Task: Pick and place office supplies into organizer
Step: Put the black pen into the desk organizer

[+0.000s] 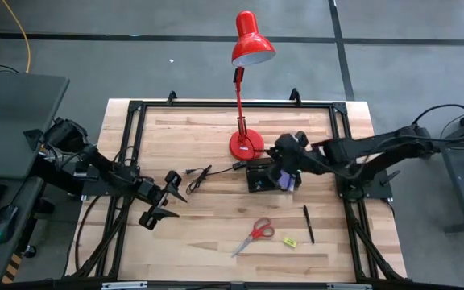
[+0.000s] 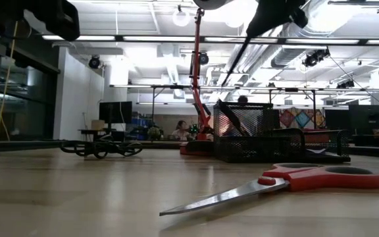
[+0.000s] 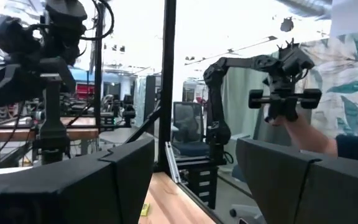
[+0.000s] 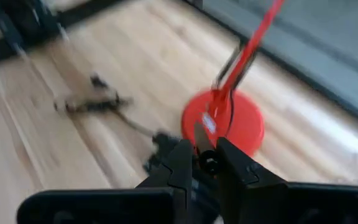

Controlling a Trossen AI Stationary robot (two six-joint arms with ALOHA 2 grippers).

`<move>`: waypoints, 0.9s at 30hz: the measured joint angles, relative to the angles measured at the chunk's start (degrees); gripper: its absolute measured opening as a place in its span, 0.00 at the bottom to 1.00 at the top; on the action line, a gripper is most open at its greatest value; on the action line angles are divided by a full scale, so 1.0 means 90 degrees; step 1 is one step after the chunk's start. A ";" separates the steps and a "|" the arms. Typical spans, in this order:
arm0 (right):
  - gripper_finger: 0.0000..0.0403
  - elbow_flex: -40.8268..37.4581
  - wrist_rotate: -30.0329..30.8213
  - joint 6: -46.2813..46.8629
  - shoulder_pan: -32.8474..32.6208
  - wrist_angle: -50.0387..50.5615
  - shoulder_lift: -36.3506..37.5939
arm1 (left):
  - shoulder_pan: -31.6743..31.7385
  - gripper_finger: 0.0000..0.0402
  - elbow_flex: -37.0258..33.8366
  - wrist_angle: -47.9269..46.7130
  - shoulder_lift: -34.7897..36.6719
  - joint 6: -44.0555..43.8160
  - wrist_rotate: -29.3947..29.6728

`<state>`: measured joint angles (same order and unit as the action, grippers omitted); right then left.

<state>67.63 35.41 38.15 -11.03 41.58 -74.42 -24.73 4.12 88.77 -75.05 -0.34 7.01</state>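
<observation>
The black organizer (image 1: 258,177) stands on the table in front of the red lamp's base; in the low view it is a mesh tray (image 2: 275,145). My right gripper (image 1: 285,171) hovers over its right end, shut on a thin black pen (image 2: 244,51). Something purple (image 1: 288,183) shows just under the gripper. The red-handled scissors (image 1: 254,234), a yellow-green piece (image 1: 289,241) and another black pen (image 1: 308,223) lie flat on the table nearer the front. My left gripper (image 1: 164,198) is open and empty at the table's left. My right gripper pinches the pen between its two fingers; its dark round end (image 4: 209,163) shows between the fingertips. The fingers come from above. In the low view the pen hangs slanting below the gripper, clear of the organizer.
The red desk lamp's base (image 1: 246,145) stands just behind the organizer, its head (image 1: 252,40) beyond the table's far edge. A thin black cable (image 1: 198,176) lies left of the organizer. A person's arm (image 3: 316,138) shows in the room beyond the table.
</observation>
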 joint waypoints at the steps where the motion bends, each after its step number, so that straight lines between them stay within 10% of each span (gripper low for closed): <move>1: 0.06 0.0117 -0.0229 0.0103 0.0114 0.0220 -0.0130 | 0.0000 0.54 0.0000 -0.0037 0.0000 0.0000 0.0005; 17: 0.08 0.0739 -0.1414 -0.0105 0.0904 0.1438 -0.1838 | -0.0002 0.54 0.0000 -0.0218 -0.0002 -0.0140 0.0165; 27: 0.40 0.0731 -0.1062 -0.0576 0.0792 0.1071 -0.2013 | -0.0002 0.54 0.0000 -0.0278 -0.0002 -0.0153 0.0177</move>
<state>74.22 25.86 32.97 -3.90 51.22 -92.53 -24.75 4.12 86.27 -75.07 -1.72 8.60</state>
